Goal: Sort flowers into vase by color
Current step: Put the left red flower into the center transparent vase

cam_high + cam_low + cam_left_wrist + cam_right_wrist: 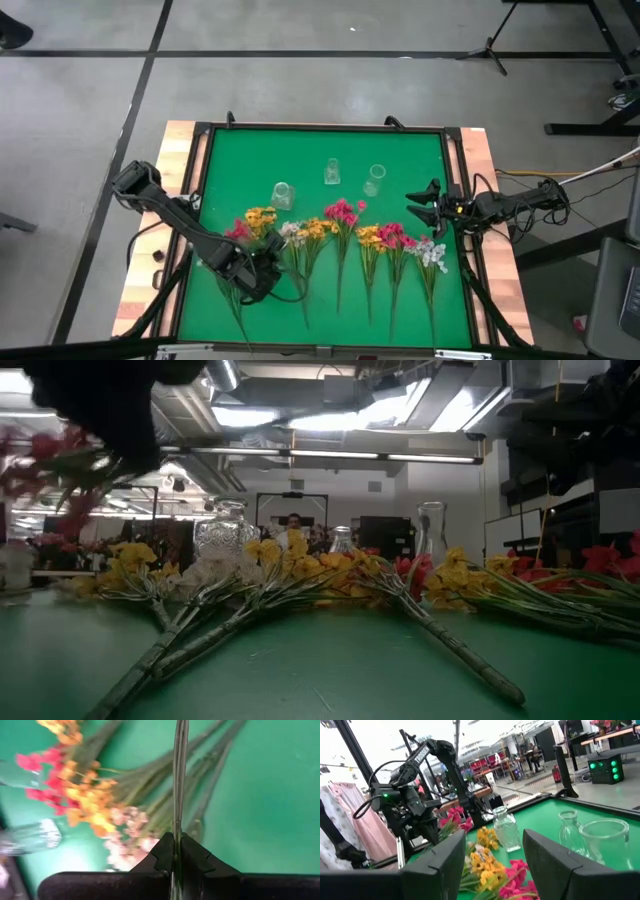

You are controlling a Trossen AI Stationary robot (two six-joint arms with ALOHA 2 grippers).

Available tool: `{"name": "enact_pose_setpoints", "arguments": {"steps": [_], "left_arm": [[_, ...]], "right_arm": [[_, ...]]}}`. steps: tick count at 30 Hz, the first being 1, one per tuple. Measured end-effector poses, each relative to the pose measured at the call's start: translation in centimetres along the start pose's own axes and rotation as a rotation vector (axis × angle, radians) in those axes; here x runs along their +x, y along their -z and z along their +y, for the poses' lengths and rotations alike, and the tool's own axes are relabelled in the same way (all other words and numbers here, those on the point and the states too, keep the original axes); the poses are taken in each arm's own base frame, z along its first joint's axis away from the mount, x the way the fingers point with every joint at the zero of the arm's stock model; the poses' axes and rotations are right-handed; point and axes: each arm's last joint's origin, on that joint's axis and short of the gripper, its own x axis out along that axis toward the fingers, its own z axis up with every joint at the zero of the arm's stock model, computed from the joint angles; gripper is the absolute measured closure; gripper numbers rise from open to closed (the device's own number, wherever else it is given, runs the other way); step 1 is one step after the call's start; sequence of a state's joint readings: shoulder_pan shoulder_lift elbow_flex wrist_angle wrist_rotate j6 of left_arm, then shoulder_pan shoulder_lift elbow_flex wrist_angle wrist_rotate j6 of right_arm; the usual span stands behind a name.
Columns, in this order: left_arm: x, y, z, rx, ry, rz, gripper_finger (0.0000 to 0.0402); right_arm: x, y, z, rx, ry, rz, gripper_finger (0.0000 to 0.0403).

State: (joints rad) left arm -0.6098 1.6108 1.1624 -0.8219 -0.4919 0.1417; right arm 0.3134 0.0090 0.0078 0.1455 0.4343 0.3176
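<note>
pink flower stem clamped in left tool; right tool open beside vases.

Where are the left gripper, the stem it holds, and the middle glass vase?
left gripper (176,851), left wrist view, between its shut fingertips.
pink flower (179,780), left wrist view, on its clamped green stem.
middle glass vase (332,172), high view, on its clear body.

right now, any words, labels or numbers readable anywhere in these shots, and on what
"TROSSEN": white letters along the left arm, in the right wrist view; the last letters are partly blurred.
No other text is readable: the vases, flowers and green mat carry none.
</note>
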Motion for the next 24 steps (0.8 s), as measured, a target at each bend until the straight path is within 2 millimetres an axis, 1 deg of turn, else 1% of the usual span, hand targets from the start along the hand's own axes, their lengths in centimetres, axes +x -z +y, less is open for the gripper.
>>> {"name": "enact_pose_setpoints", "arguments": {"steps": [7,11,14,17,24], "left_arm": [[-2.1,-1.3,1.7,0.020,-0.138,-0.017,0.0389],[-3.0,-1.9,2.7,0.115,-0.278,-0.002,0.0389],[-3.6,-2.2,3.4,0.251,-0.376,0.035,0.0389],[-3.4,-2.1,4.0,0.426,-0.425,0.101,0.0389],[-2.6,-1.8,6.2,0.811,-0.450,0.266,0.0389]], "right_arm": [[0.0,-0.4,0.1,0.043,-0.012,-0.035,0.0203],[0.0,-0.4,0.1,0.107,-0.013,-0.034,0.0203],[0.0,-0.5,0.2,0.181,-0.018,-0.042,0.0203],[0.0,-0.8,0.2,0.229,-0.021,-0.046,0.0203],[-0.3,-3.5,1.0,0.276,-0.047,-0.106,0.0203]]}}
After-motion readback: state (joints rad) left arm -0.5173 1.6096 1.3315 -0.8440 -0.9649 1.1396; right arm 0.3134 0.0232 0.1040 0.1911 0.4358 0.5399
